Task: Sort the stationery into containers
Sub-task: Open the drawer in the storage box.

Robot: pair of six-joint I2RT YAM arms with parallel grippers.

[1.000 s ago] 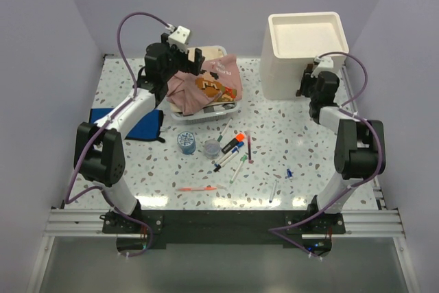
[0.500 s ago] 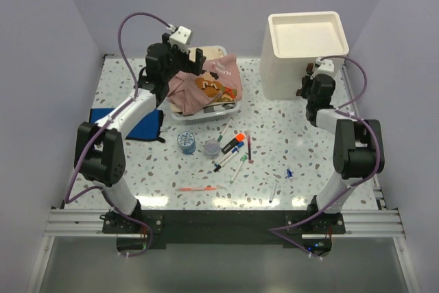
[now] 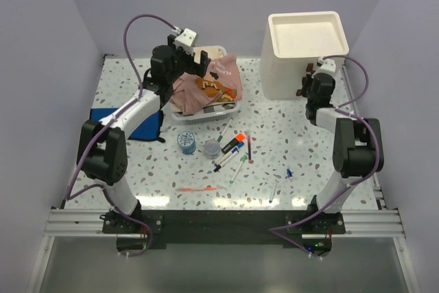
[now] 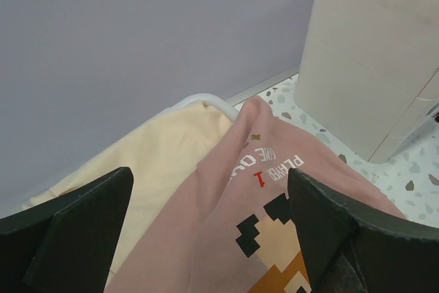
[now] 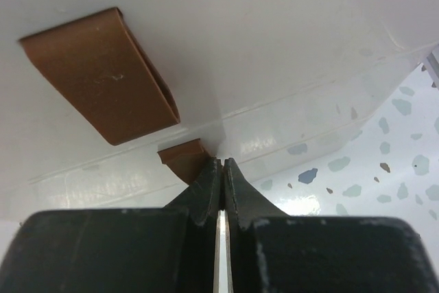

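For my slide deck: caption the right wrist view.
Right hand shut at the lower brown handle of the drawer unit.

The right gripper (image 5: 221, 164) is shown closed, its two black fingers meeting along a thin vertical seam. The tips are set against the cream-white front of the drawer unit (image 5: 288, 25), touching the right end of the lower brown handle (image 5: 182, 157), which is partly hidden behind them. An upper brown handle (image 5: 96, 77) is seen up and to the left, and the speckled table (image 5: 384, 156) at the right.
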